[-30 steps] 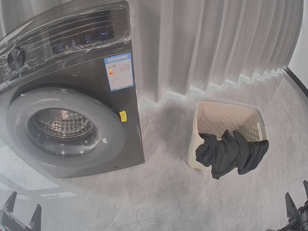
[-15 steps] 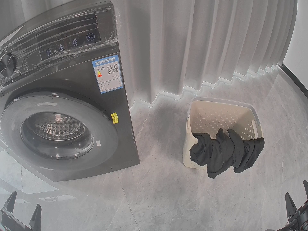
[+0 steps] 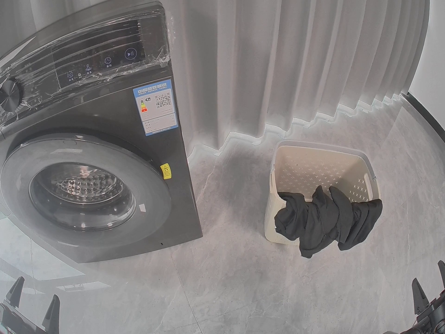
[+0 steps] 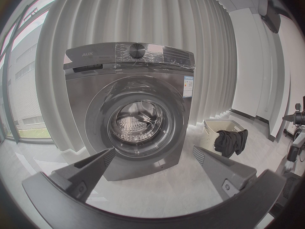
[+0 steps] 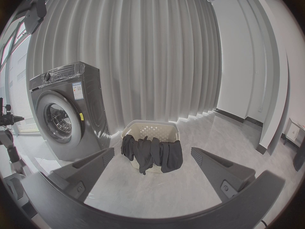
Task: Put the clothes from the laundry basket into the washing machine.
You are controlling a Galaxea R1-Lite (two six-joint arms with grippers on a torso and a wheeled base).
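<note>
A cream laundry basket [image 3: 324, 165] stands on the floor right of centre, with dark clothes [image 3: 327, 221] draped over its near rim. The grey washing machine [image 3: 88, 131] stands to the left, its round door [image 3: 79, 193] shut. My left gripper [image 3: 33, 300] is open at the bottom left corner, well short of the machine [image 4: 133, 108]. My right gripper [image 3: 431, 284] is open at the bottom right corner, short of the basket [image 5: 152, 132] and the clothes [image 5: 152, 153]. Both grippers [image 4: 152, 151] [image 5: 152, 151] hold nothing.
White curtains [image 3: 301, 47] hang behind the machine and the basket. A white wall with a dark skirting [image 3: 429, 114] runs along the right. Grey floor tiles [image 3: 241, 284] lie open between me, the machine and the basket.
The head view shifted between one second ago and half a second ago, so machine and basket sit further left in the picture. Since then nothing has moved. Both grippers keep their place.
</note>
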